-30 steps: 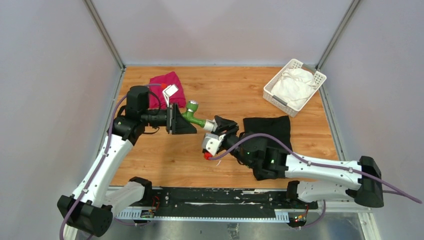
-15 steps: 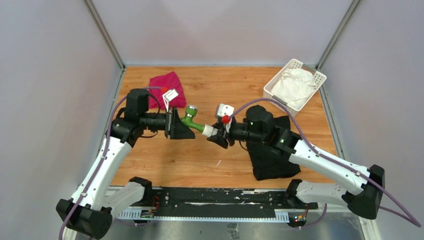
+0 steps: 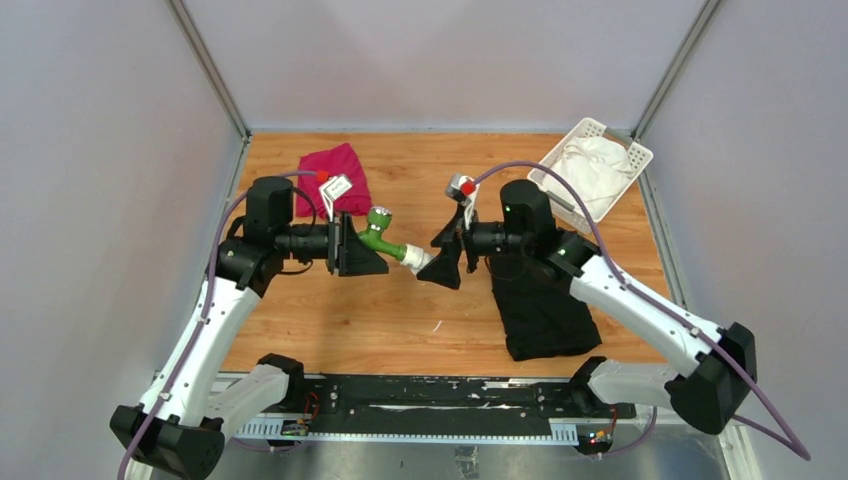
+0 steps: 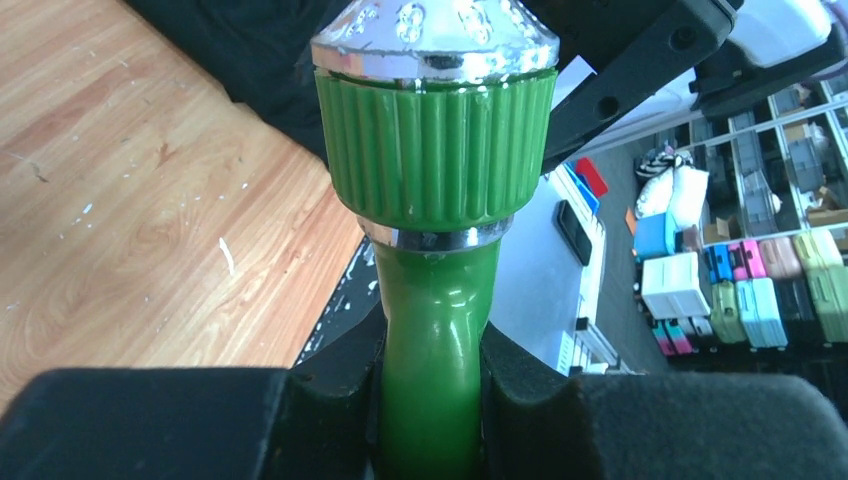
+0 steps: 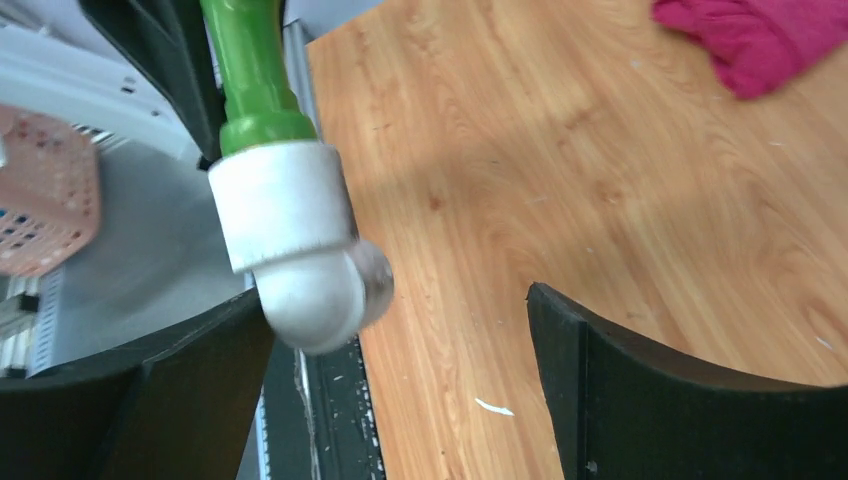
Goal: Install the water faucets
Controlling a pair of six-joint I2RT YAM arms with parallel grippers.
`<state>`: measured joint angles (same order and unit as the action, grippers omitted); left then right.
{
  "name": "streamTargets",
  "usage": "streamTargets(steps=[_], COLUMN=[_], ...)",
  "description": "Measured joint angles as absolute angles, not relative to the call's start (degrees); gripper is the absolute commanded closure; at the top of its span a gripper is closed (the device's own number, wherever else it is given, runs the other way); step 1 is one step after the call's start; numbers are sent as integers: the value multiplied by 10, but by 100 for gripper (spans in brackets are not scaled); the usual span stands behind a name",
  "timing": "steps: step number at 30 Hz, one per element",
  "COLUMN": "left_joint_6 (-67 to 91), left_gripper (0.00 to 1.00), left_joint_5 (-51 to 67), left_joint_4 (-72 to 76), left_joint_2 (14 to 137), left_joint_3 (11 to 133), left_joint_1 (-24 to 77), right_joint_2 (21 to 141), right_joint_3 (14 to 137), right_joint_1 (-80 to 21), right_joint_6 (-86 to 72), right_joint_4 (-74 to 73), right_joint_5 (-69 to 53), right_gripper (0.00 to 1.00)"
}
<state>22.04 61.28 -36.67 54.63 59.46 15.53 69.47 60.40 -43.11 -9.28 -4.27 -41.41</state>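
Observation:
The green tap hangs in the air over the middle of the table, and my left gripper is shut on its stem. In the left wrist view the ribbed round knob stands just beyond the jaws, which press on the stem from both sides. The white pipe fitting sits on the tap's other end. My right gripper is open around the fitting. The fitting lies against one finger; the other finger stands well apart from it.
A red cloth lies at the back left. A black cloth lies under the right arm. A white basket holding a white cloth stands at the back right corner. Grey walls close in the table on three sides.
My right wrist turned round the white fitting, then its jaws opened and let the fitting go. The left gripper kept holding the green tap, almost in place.

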Motion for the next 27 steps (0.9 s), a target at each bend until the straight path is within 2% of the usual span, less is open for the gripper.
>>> streamTargets(steps=[9, 15, 22, 27], left_joint_6=[294, 367, 397, 403], left_gripper=[100, 100, 100, 100], left_joint_5=[615, 612, 601, 598], left_joint_4=[-299, -228, -211, -210], left_joint_2=[539, 548, 561, 562], left_joint_3=[588, 581, 581, 581], left_joint_1=[156, 156, 156, 156], right_joint_2=[509, 413, 459, 518], right_joint_3=[541, 466, 443, 402], right_joint_1=[-427, -502, -668, -735], right_joint_6=[-8, 134, 305, 431], right_joint_4=[-87, -58, 29, 130], right_joint_5=[-223, -85, 111, 215], right_gripper=[1, 1, 1, 1])
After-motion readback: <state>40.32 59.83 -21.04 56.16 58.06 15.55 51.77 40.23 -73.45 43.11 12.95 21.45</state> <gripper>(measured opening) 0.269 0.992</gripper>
